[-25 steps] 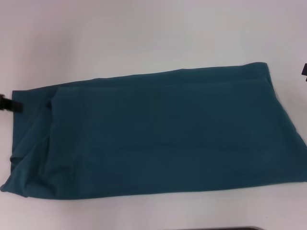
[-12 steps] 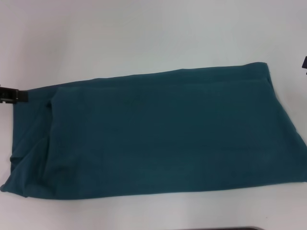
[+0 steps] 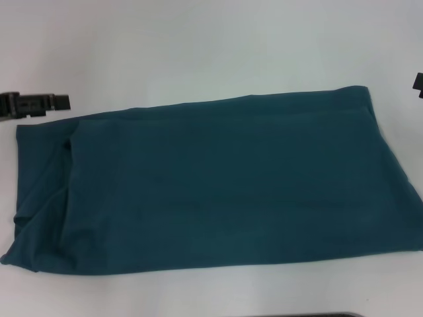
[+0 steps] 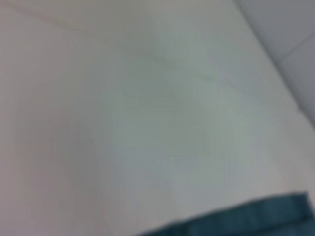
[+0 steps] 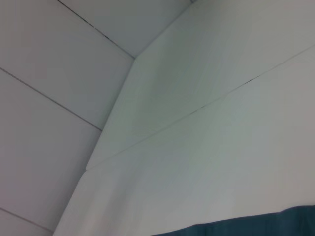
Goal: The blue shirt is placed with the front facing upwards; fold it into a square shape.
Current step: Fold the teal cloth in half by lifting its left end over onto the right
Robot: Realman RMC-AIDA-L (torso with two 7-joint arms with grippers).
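Left end effector (image 3: 41, 103): low over the table (image 3: 198, 46), at the head view's left edge, just beyond the shirt's far-left corner, apart from the cloth. It holds nothing; how far open it is, cannot tell. Right end effector (image 3: 418, 83): only a dark sliver shows at the right edge, just off the shirt's far-right corner, holding nothing visible; opening likewise cannot be told.

Shirt (image 3: 218, 185): lies flat on the table as a long band running left to right between the two end effectors, sleeves apparently tucked in (print hidden). Left end is rumpled, with a loose fold near the corner; right end lies smoother.

Step in hand, as judged: bringing one short end over the other to make the square. To do it well, pinch both corners of one end through all layers, lift only slightly, carry the edge across evenly, keep it parallel.
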